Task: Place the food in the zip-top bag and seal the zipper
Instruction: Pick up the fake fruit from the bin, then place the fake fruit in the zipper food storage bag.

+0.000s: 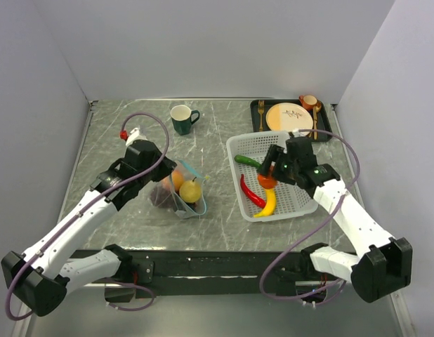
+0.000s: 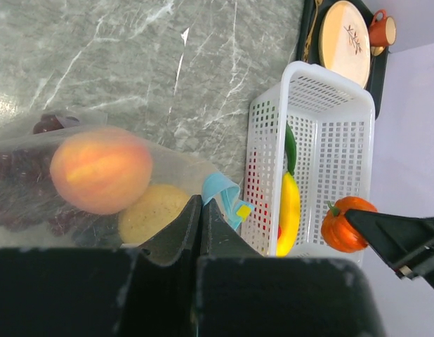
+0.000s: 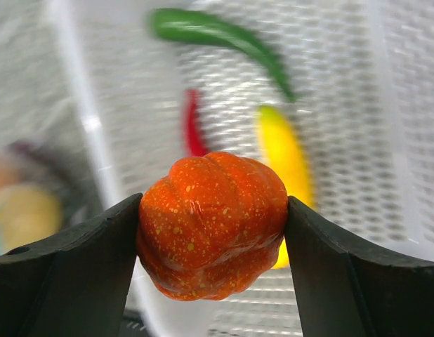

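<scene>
My left gripper (image 2: 199,203) is shut on the rim of the clear zip-top bag (image 1: 182,202), right beside its teal zipper (image 2: 220,191). Inside the bag lie a peach (image 2: 101,168), a yellow pear (image 2: 152,213) and dark grapes (image 2: 20,182). My right gripper (image 3: 211,232) is shut on the speckled orange (image 3: 211,225) pumpkin, holding it just above the white basket (image 1: 245,144). A green pepper (image 1: 247,161), a red chili (image 1: 251,193) and a yellow banana (image 1: 267,203) lie in the basket.
A dark green mug (image 1: 182,119) stands at the back middle. A dark tray (image 1: 256,112) with a cream plate, cutlery and an orange cup (image 1: 310,102) sits at the back right, just behind the basket. Grey walls close in the table.
</scene>
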Robot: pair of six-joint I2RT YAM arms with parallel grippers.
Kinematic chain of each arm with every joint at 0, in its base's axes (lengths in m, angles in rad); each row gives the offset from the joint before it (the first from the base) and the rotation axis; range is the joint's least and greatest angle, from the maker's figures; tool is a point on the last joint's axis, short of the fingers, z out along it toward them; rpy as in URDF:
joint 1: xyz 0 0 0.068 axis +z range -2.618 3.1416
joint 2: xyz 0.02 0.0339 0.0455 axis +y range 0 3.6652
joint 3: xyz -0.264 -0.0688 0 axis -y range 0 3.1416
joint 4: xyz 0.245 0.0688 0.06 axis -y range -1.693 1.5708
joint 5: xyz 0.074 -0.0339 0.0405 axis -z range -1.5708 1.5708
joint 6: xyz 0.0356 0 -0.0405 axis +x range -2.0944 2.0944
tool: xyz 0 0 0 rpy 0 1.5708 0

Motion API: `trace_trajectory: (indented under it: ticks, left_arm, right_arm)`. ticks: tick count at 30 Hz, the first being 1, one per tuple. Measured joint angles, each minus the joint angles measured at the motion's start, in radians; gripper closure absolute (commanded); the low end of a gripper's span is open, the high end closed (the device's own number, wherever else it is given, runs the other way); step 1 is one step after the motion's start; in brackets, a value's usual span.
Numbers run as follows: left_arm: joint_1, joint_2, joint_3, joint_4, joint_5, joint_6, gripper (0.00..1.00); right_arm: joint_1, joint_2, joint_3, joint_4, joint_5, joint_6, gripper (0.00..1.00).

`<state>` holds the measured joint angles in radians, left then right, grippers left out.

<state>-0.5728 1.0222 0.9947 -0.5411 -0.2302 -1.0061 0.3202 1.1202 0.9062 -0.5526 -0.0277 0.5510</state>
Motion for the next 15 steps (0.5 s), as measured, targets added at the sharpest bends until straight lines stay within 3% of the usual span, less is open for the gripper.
trace_trajectory:
  ticks: [8,15]
  left_arm:
    - [0.000,0.026,0.001,0.016,0.039,0.000,0.98]
    - [0.000,0.048,0.024,0.021,0.058,0.000,0.97]
  right_arm:
    - [0.254,0.063,0.161,0.094,-0.134,0.014,0.65]
    - [0.428,0.221,0.282,0.150,-0.187,0.027,0.65]
